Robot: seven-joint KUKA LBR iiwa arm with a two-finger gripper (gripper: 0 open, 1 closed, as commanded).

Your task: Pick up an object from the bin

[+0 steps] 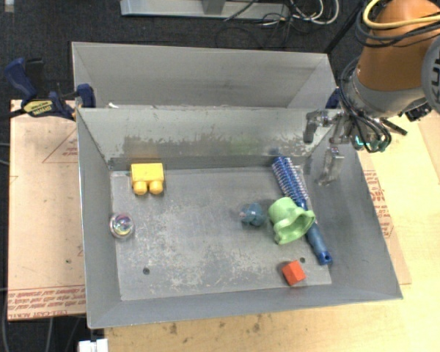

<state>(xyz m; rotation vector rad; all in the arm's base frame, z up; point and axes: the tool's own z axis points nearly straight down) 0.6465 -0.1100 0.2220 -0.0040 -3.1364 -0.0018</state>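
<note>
Hovering my hand (326, 163), width I cannot tell, near the bin's right wall (356, 226) beside the blue brush (290, 182); dropping here, I risk clipping the sloped wall and missing the brush.

The arm (400, 42) is cut off by the top and right edges, so its upper part is out of sight. The claw (327, 160) is hard to make out against the grey wall of the bin (205, 79). The middle of the blue brush (290, 178) lies hidden under the green cup (290, 220). A small blue-grey lump (253, 215) beside the cup is too blurred to name, as is the shiny round thing (122, 226) near the left wall.
</note>
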